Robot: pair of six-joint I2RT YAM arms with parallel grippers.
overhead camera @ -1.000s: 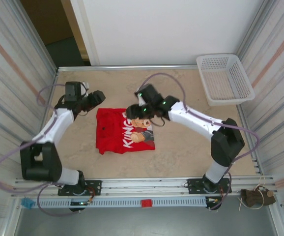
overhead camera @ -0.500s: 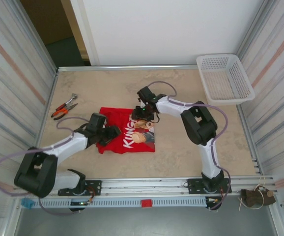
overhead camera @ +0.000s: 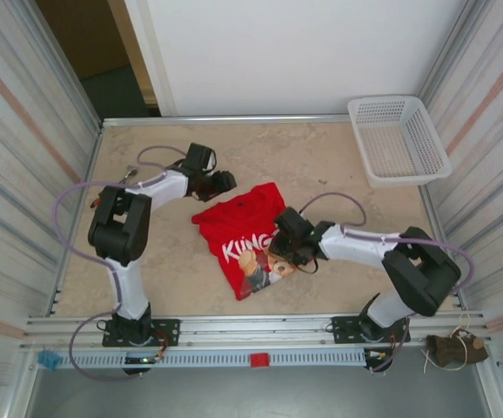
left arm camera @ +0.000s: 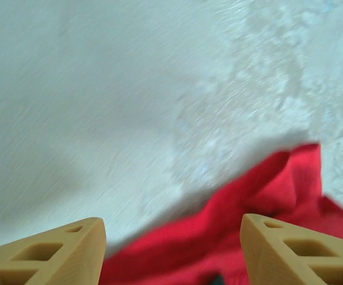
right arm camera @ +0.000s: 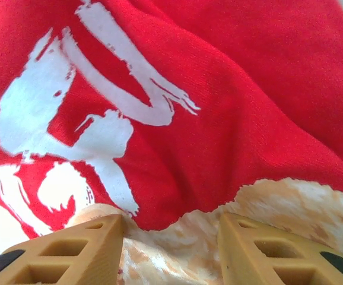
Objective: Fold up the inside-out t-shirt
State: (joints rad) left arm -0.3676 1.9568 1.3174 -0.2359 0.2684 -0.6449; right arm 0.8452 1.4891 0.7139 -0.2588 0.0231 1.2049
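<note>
T-shirt (overhead camera: 234,228) is lying rumpled, soft red knit, white print, just ahead of right gripper (right arm camera: 171,236) and left gripper (left arm camera: 172,238), both gaping, empty.

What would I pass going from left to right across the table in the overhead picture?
Left arm's dark elbow joint → red t-shirt → white mesh basket.

White basket (overhead camera: 399,139) at table's (overhead camera: 182,279) far-right corner
</note>
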